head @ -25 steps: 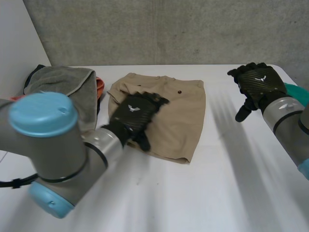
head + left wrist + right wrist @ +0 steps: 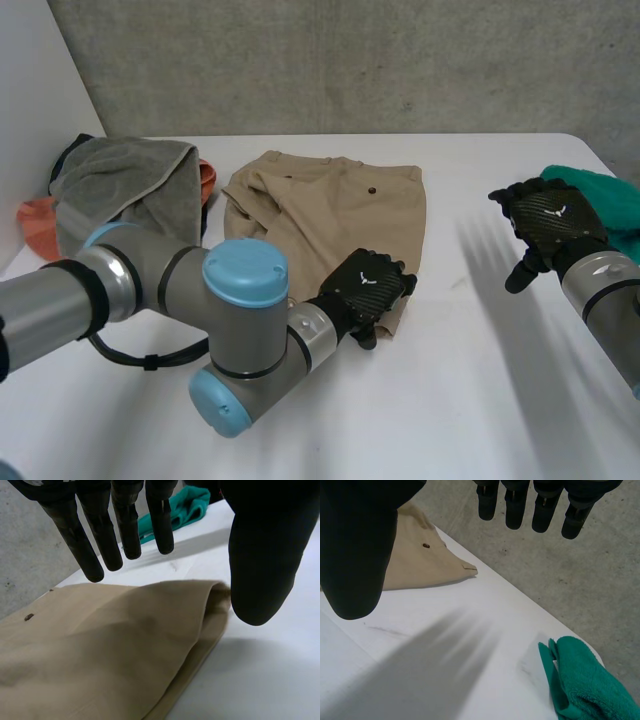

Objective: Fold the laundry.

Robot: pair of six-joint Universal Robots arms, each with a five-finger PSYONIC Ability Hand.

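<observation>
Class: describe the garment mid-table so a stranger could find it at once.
On the white table, between the grey towel and the green cloth, lie the tan shorts. They alone are tan and spread out, with a dark button.

Khaki shorts (image 2: 345,210) lie folded flat in the middle of the table (image 2: 470,400). A grey towel (image 2: 130,180) is heaped at its left. A teal towel (image 2: 612,208) is bunched at its right.

Grey, blue-capped arms (image 2: 125,285) carry black robot hands (image 2: 365,292) (image 2: 548,228) with white emblems (image 2: 367,281).
</observation>
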